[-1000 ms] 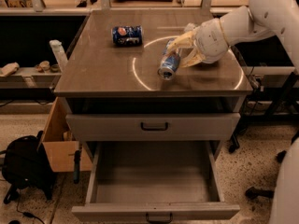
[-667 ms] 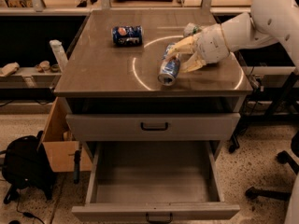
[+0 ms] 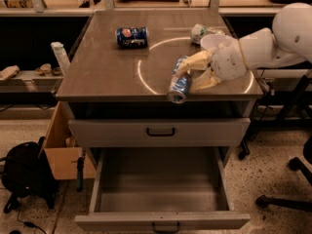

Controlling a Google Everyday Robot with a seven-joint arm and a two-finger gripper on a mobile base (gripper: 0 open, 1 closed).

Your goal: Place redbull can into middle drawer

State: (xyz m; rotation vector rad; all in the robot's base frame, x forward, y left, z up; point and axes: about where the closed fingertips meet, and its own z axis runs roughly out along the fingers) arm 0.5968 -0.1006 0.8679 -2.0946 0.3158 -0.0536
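The redbull can (image 3: 179, 85), slim and silver-and-blue, is tilted with its metal top toward the front edge of the brown counter (image 3: 107, 69). My gripper (image 3: 189, 74) is shut on it from the right, with pale yellow fingers (image 3: 194, 61) on either side. It holds the can at the counter's front edge, right of centre. Below, the middle drawer (image 3: 158, 213) is pulled out, and its deep grey tray shows nothing inside. Its dark bar handle (image 3: 165, 226) is at the bottom edge of the view.
A stubby dark blue can (image 3: 131, 36) lies at the back of the counter. A crumpled pale object (image 3: 200, 31) lies behind my arm. The upper drawer (image 3: 161, 131) is closed. A cardboard box (image 3: 63, 152) and a black backpack (image 3: 24, 174) stand on the left. A chair base (image 3: 287, 196) is on the right.
My gripper has carried the redbull can from the middle of the counter toward its front edge. The can is now tilted further forward, at the counter's front edge.
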